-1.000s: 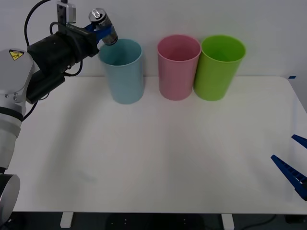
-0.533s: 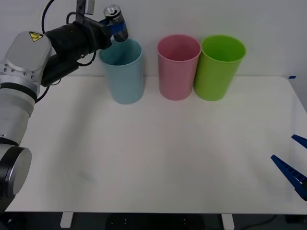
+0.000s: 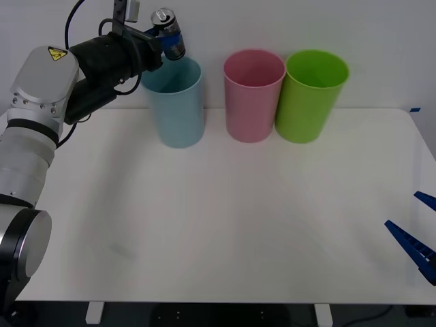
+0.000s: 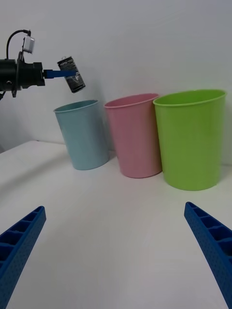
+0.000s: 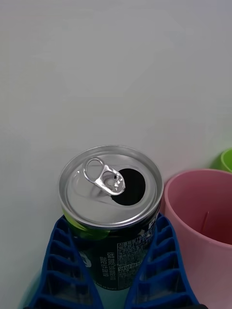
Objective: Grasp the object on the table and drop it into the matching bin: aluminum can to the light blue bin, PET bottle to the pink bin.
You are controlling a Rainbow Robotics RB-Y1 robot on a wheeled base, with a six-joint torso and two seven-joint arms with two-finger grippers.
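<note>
Since half a second ago, the left gripper (image 3: 165,37) has edged slightly rightward at the upper left of the front view, its blue fingers (image 5: 67,270) clamped on the aluminum can (image 3: 167,33), above the light blue bin (image 3: 174,102). That can's long axis is tilted, opened pull-tab top up and leftward. At lower right, the right gripper (image 3: 417,240) rests spread wide over the table (image 3: 225,218). Pink bin (image 3: 253,95) and lime green bin (image 3: 312,95) stand right of the blue one; their contents cannot be told
</note>
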